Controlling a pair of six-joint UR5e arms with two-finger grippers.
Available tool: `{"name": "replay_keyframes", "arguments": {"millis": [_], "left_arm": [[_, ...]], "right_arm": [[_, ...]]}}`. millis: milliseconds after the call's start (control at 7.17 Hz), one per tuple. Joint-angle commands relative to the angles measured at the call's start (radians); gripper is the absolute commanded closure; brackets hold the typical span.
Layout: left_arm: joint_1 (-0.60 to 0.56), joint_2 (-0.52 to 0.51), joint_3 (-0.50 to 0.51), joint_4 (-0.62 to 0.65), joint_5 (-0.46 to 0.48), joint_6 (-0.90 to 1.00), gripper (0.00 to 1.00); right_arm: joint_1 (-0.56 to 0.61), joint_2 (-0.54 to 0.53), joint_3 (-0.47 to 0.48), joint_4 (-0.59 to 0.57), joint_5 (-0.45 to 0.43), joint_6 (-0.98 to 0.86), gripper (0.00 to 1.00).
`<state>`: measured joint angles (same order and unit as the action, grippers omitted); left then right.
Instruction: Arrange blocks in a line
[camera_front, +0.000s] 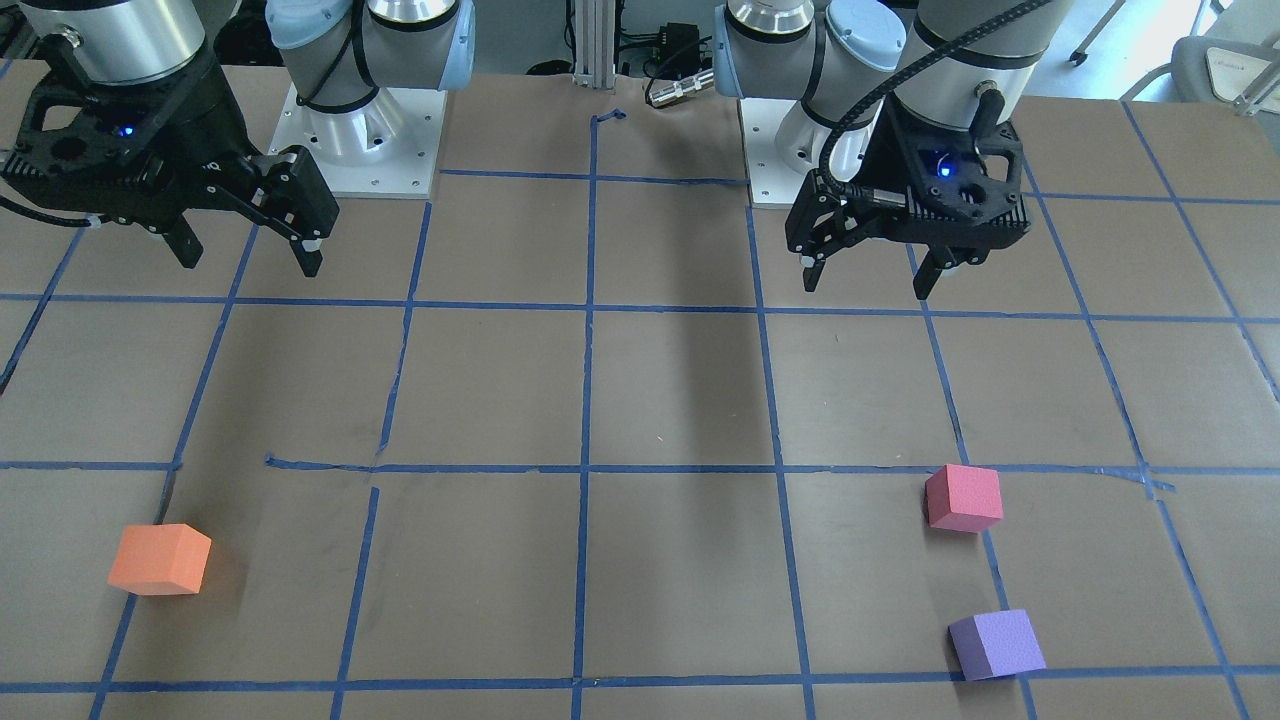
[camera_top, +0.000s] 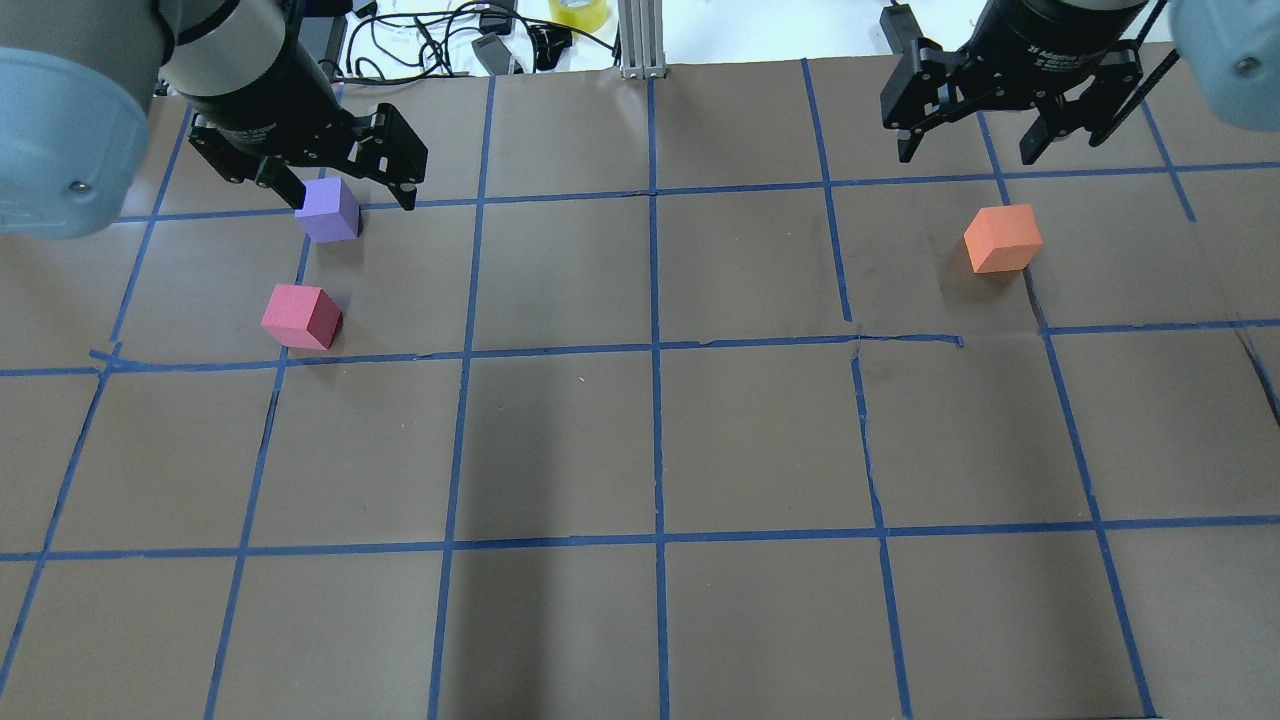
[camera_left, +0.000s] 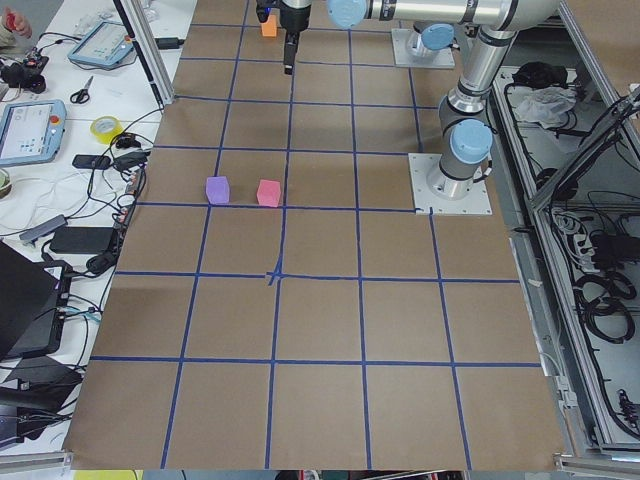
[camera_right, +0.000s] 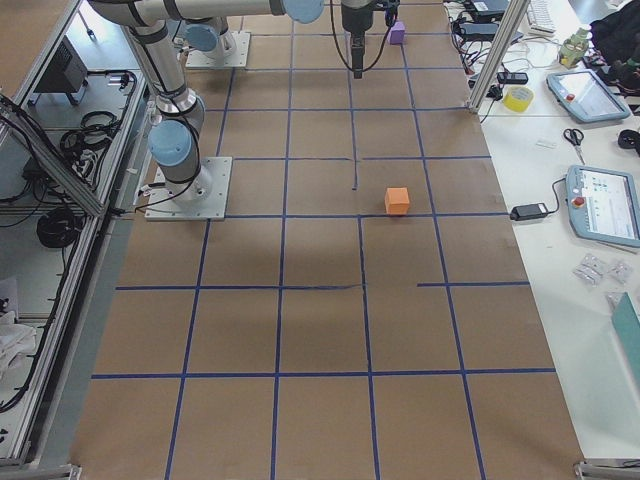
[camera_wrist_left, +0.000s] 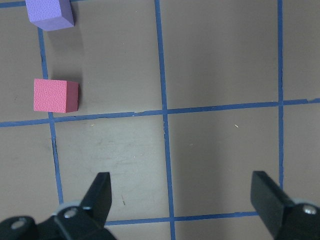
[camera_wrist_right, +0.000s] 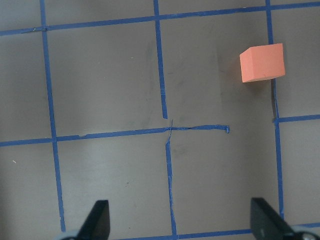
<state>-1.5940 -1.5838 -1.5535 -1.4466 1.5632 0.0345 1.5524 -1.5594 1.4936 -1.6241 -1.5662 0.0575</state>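
Observation:
Three foam cubes lie on the brown table. The orange block (camera_front: 160, 560) (camera_top: 1003, 238) (camera_wrist_right: 262, 62) sits alone on my right side. The pinkish-red block (camera_front: 963, 497) (camera_top: 300, 316) (camera_wrist_left: 55, 95) and the purple block (camera_front: 995, 645) (camera_top: 328, 210) (camera_wrist_left: 50, 12) lie close together on my left side, apart from each other. My left gripper (camera_front: 865, 278) (camera_top: 350, 198) (camera_wrist_left: 184, 200) is open and empty, held above the table on the robot's side of those two. My right gripper (camera_front: 250, 262) (camera_top: 966, 157) (camera_wrist_right: 181, 220) is open and empty, above the table on the robot's side of the orange block.
Blue tape lines (camera_top: 655, 350) divide the brown paper table into squares. The two arm bases (camera_front: 365, 150) (camera_front: 790, 160) stand at the robot's edge. An aluminium post (camera_top: 640, 40), cables and a yellow tape roll (camera_top: 578, 12) lie past the far edge.

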Motion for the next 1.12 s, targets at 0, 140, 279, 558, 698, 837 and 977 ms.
{"name": "replay_keyframes", "arguments": {"millis": [0, 140, 279, 558, 698, 837, 977], "left_arm": [[0.023, -0.001, 0.018, -0.074, -0.029, -0.001, 0.00], [0.034, -0.004, 0.042, -0.105, -0.031, 0.004, 0.00], [0.029, -0.016, 0.036, -0.103, -0.022, 0.004, 0.00], [0.026, -0.010, 0.030, -0.106, -0.018, -0.001, 0.00], [0.020, -0.015, 0.027, -0.109, -0.015, -0.010, 0.00], [0.020, -0.007, 0.018, -0.109, -0.021, -0.008, 0.00], [0.020, -0.002, 0.003, -0.107, -0.020, -0.005, 0.00]], "right_arm": [[0.000, 0.001, 0.001, 0.001, 0.000, -0.002, 0.00], [0.000, 0.001, 0.001, 0.001, 0.000, -0.002, 0.00], [0.000, -0.001, 0.001, 0.001, 0.000, -0.001, 0.00], [0.000, -0.001, 0.001, 0.001, 0.000, -0.002, 0.00], [0.000, 0.001, 0.001, 0.001, 0.000, -0.002, 0.00], [0.000, 0.001, 0.001, 0.001, 0.000, -0.002, 0.00], [0.000, 0.001, 0.001, 0.001, 0.000, -0.002, 0.00]]}}
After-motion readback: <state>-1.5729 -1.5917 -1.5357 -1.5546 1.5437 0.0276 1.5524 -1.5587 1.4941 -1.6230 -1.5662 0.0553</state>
